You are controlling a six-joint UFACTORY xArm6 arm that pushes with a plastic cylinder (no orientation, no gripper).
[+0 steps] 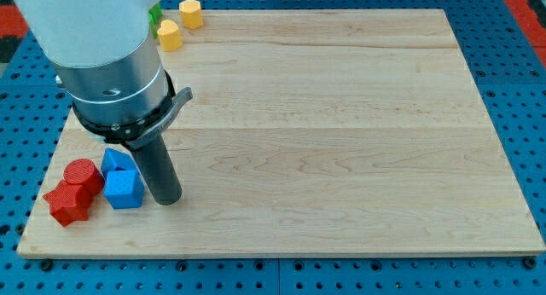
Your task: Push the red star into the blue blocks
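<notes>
The red star (pixel 68 203) lies near the board's bottom left corner. A second red block (pixel 83 174), rounder in shape, touches its upper right. Two blue blocks sit just right of them: a blue cube (pixel 124 189) and another blue block (pixel 117 161) behind it. The red blocks touch or nearly touch the blue ones. My tip (pixel 166 199) rests on the board just right of the blue cube, very close to it. The rod and the arm's grey body rise up toward the view's top left.
Two yellow blocks (pixel 170 35) (pixel 190 14) sit at the board's top left edge. A green block (pixel 155 15) peeks out beside the arm there, mostly hidden. The wooden board (pixel 341 133) lies on a blue pegboard table.
</notes>
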